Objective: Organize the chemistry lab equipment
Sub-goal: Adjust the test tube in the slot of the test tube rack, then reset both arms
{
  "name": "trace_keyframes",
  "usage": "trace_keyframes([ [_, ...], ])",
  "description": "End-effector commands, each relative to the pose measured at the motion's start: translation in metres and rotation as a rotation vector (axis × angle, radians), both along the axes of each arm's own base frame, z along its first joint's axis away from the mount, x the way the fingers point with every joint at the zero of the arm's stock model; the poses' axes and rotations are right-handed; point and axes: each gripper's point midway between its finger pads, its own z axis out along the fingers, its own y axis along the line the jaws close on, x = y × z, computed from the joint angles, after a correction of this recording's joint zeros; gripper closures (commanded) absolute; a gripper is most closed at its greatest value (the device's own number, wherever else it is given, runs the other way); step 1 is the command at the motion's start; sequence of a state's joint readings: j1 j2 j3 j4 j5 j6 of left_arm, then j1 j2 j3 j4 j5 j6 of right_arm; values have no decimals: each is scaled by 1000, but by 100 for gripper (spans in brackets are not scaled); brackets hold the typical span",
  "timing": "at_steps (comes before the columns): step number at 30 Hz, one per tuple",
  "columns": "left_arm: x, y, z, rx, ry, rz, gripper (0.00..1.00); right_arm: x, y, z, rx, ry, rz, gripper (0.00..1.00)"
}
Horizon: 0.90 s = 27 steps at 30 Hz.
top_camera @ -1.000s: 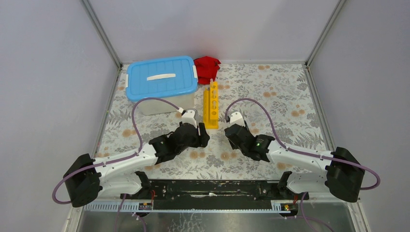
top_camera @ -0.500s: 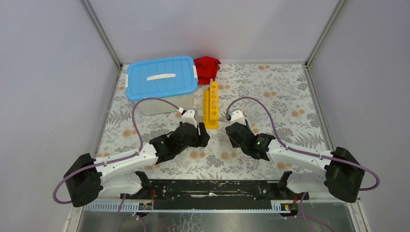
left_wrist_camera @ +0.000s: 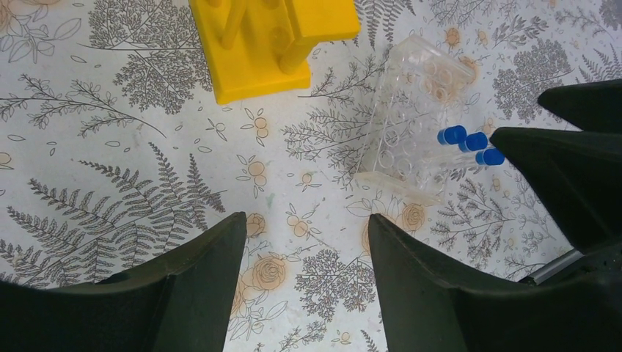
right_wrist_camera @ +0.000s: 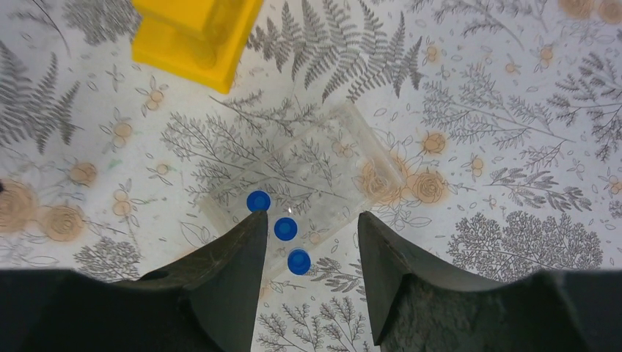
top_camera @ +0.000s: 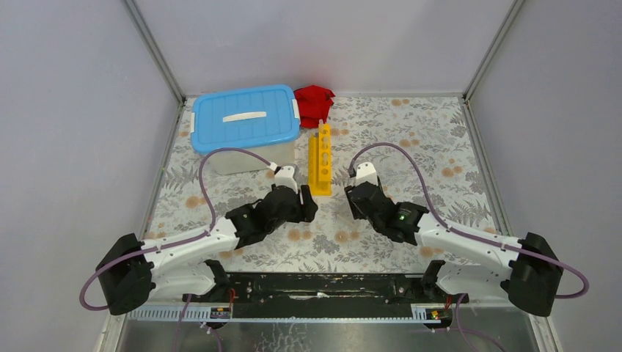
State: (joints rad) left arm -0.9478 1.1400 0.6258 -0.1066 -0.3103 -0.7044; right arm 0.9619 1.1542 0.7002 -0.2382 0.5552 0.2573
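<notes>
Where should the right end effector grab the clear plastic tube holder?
Probably from above, across the long sides of the clear plastic tube holder, at its bare end; it is narrow, and the blue-capped tubes crowd the other end.

- Setting: a robot test cell, not a home or a shop.
- Plain grey walls (top_camera: 73,110) close in the left, back and right sides, joined by bare metal corner posts (top_camera: 155,50).
- Two white-and-black arms, the left arm (top_camera: 191,246) and the right arm (top_camera: 462,242), sit on a black rail (top_camera: 323,284) at the near edge. Purple cables (top_camera: 238,149) loop off them.
- The tabletop (top_camera: 440,147) wears a fern-and-flower printed cover.
- Lab ware on it: long yellow holed rack (top_camera: 320,160), clear tube holder (left_wrist_camera: 411,117) with blue-capped tubes (left_wrist_camera: 469,143), white blue-lidded tub (top_camera: 245,117).
</notes>
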Motion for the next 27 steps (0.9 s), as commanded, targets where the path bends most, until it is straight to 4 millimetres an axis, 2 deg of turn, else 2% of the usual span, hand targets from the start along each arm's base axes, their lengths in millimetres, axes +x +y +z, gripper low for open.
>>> trace_keyframes([
  [1, 12, -1, 28, -51, -72, 34, 31, 14, 5, 49, 93, -102, -28, 42],
  [5, 24, 3, 59, -65, -143, 80, 28, 27, 2, 76, 118, -167, -92, 33],
  [9, 45, 10, 104, -49, -251, 162, 25, 57, -6, 104, 119, -218, -179, 26],
  [12, 59, 21, 146, -26, -349, 230, 22, 84, -18, 122, 128, -241, -241, 26],
  [13, 64, 25, 167, -28, -388, 257, 21, 95, -25, 132, 136, -262, -272, 26],
  [14, 68, 31, 174, -5, -410, 278, 21, 103, -33, 135, 133, -273, -301, 26],
  [15, 72, 36, 195, -1, -446, 305, 20, 112, -41, 141, 137, -290, -329, 25],
  [18, 85, 65, 233, 59, -516, 418, 17, 134, -72, 147, 143, -303, -406, 24],
  [21, 96, 101, 260, 71, -574, 520, 16, 148, -104, 148, 131, -324, -490, 21],
  [24, 106, 145, 268, 94, -599, 659, 16, 156, -131, 142, 87, -373, -565, 14],
  [27, 116, 198, 266, 114, -599, 817, 17, 161, -151, 138, 57, -420, -617, 11],
])
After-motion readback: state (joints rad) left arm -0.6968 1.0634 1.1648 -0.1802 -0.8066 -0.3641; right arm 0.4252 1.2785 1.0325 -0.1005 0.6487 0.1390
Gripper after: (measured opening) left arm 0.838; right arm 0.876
